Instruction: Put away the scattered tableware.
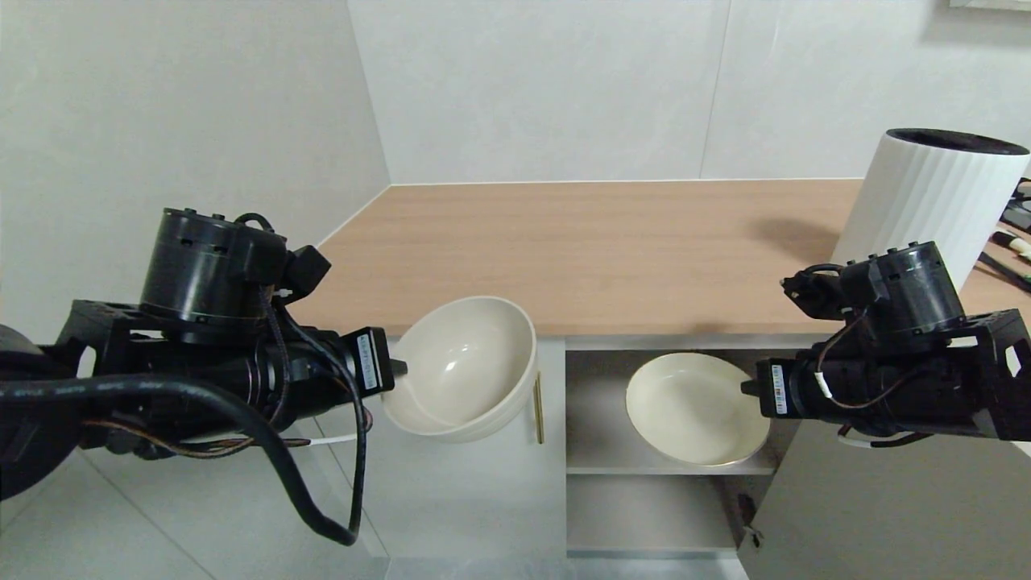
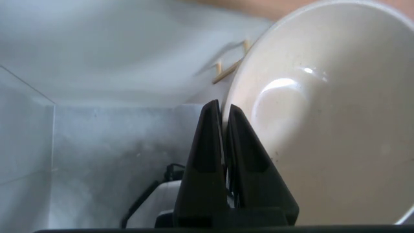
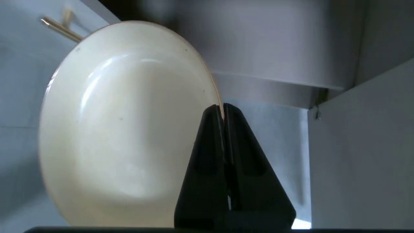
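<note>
A deep cream bowl [image 1: 463, 366] [image 2: 330, 110] hangs tilted in front of the counter's front edge, and my left gripper [image 1: 396, 369] [image 2: 224, 120] is shut on its rim. A shallow cream plate [image 1: 693, 407] [image 3: 123, 123] is held in front of the open cabinet's upper shelf [image 1: 592, 463]. My right gripper [image 1: 747, 388] [image 3: 222, 120] is shut on the plate's rim. Both pieces are in the air, touching nothing else that I can see.
The wooden countertop [image 1: 596, 250] stretches behind. A tall white ribbed cylinder [image 1: 934, 201] stands at its right end with dark utensils [image 1: 1011, 246] beside it. The cabinet door [image 1: 894, 507] is swung open at right; a closed door with a gold handle [image 1: 538, 407] is at left.
</note>
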